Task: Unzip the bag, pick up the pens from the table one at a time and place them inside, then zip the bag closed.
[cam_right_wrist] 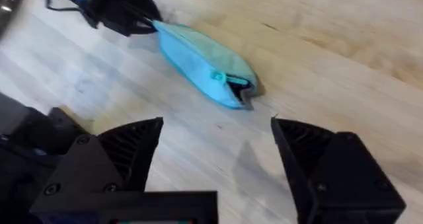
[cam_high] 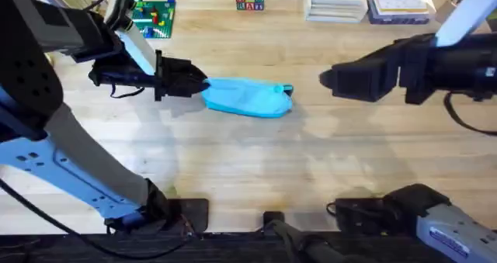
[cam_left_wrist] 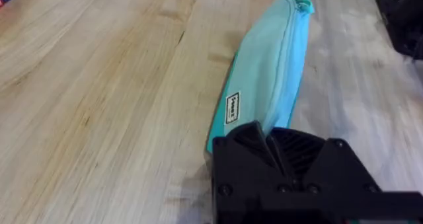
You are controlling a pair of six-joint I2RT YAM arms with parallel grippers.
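one bag (cam_high: 248, 98), two grippers, one table (cam_high: 256, 162)

Light blue bag (cam_right_wrist: 201, 60) on wooden table (cam_right_wrist: 344, 45), right hand (cam_right_wrist: 218, 164) spread wide, left hand (cam_right_wrist: 122, 9) pinching bag's far end

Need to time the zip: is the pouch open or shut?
Slightly open: the pouch shows a dark gap beside the teal pull tab at its end.
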